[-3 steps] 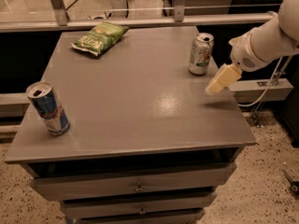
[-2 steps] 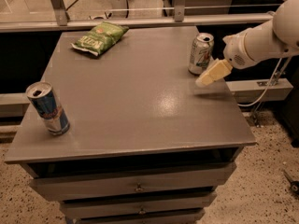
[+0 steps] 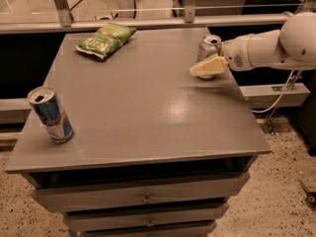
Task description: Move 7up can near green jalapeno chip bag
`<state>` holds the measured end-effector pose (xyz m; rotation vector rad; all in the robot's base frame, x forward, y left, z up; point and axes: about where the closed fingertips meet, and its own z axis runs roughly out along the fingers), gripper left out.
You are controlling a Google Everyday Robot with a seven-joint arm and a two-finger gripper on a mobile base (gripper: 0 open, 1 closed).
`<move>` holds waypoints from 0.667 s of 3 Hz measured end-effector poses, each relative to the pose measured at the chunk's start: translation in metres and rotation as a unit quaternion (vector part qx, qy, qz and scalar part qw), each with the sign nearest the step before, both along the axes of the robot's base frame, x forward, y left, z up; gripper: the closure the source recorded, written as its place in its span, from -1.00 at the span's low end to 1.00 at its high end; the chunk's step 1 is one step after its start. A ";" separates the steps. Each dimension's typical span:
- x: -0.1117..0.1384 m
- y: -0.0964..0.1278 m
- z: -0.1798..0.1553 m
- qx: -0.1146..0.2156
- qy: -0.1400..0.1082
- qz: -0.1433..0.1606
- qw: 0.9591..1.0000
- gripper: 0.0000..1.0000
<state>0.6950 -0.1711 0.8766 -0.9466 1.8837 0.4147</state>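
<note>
The 7up can stands upright near the table's far right edge, silver-white with a shiny top. My gripper reaches in from the right on a white arm and sits in front of the can's lower half, hiding it. The green jalapeno chip bag lies flat at the far left of the table, well apart from the can.
A blue-and-silver can stands upright at the table's front left. The grey table top sits over drawers. A railing and glass run along the far edge. A cable hangs at the right, beyond the table.
My gripper has moved left and a little away from me, from the right edge of the table to right in front of the 7up can. The 7up can has shifted slightly left; the other can and the bag have not moved.
</note>
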 end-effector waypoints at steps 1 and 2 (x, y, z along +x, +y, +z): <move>0.005 0.009 0.005 0.049 -0.002 0.005 0.999 -0.04; 0.003 0.010 0.033 0.089 -0.030 0.014 0.995 0.42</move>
